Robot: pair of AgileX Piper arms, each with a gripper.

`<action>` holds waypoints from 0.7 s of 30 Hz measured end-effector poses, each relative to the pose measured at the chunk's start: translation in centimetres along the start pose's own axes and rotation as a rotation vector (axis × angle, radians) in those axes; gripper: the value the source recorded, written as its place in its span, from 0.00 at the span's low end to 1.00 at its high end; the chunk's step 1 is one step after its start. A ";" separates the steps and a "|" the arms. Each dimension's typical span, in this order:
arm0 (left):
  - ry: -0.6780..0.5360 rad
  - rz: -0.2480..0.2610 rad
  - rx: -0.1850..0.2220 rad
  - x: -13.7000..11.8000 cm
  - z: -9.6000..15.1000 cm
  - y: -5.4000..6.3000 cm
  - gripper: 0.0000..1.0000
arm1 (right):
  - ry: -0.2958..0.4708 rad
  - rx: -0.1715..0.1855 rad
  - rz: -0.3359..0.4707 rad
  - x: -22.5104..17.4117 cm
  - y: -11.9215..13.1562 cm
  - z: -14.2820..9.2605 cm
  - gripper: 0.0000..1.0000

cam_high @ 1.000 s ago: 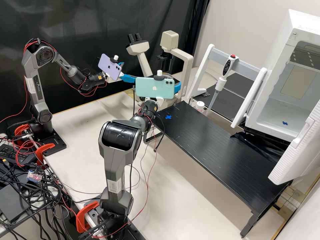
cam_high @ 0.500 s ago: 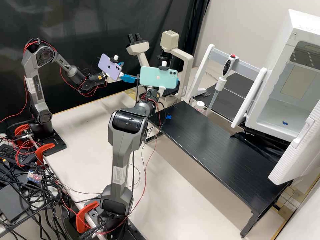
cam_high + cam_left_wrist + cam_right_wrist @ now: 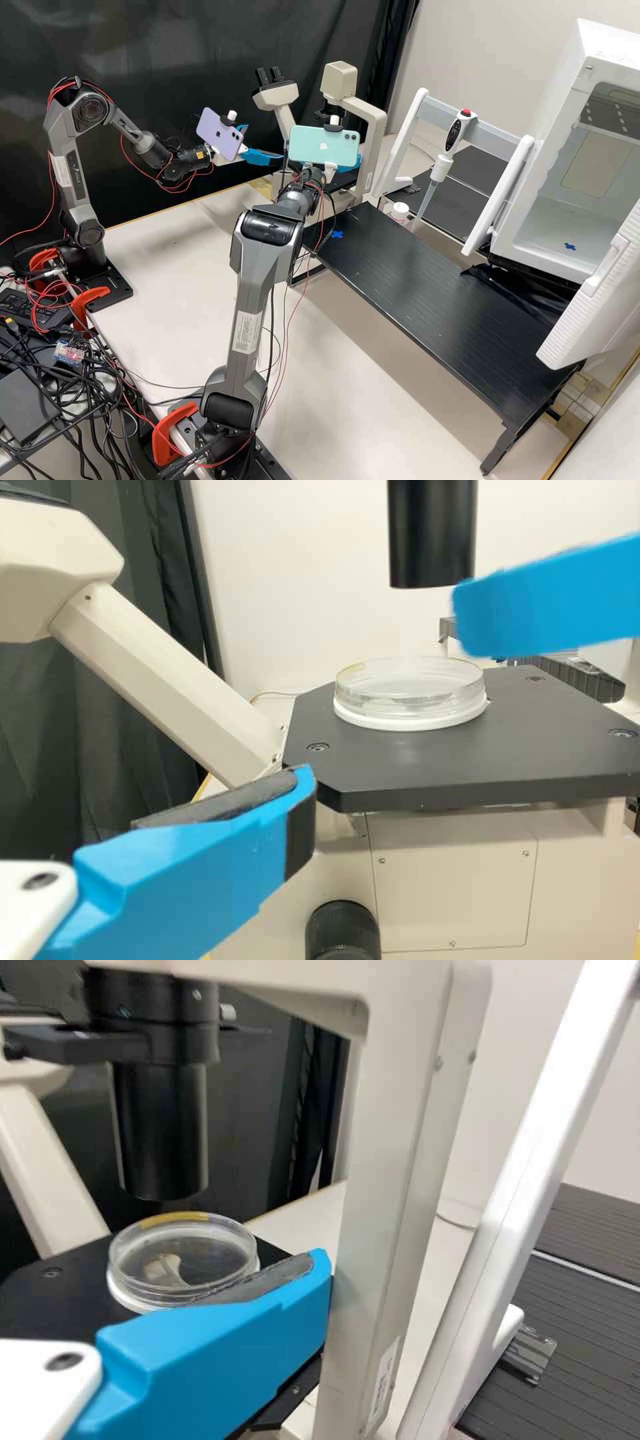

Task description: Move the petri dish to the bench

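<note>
In the high view, the petri dish on the microscope stage lies roughly at three o'clock from the left end effector, nearer the right end effector, both seemingly released.

Left arm bent high at elbow, left gripper open; right arm leaning forward, right gripper open.

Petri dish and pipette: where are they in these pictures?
Petri dish (image 3: 410, 695): left wrist view, on its clear side wall.
Pipette (image 3: 441, 168): high view, on its white collar.
</note>
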 end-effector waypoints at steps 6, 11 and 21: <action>0.000 0.000 0.000 0.0 0.0 0.0 1.00 | -0.024 -0.004 -0.020 1.8 -0.6 -0.7 1.00; 0.000 0.000 0.000 0.0 0.0 0.0 1.00 | -0.020 -0.018 -0.042 3.2 -0.8 -1.6 1.00; 0.000 0.000 0.000 0.0 0.0 0.0 1.00 | -0.011 0.037 -0.118 6.5 -2.1 -1.3 1.00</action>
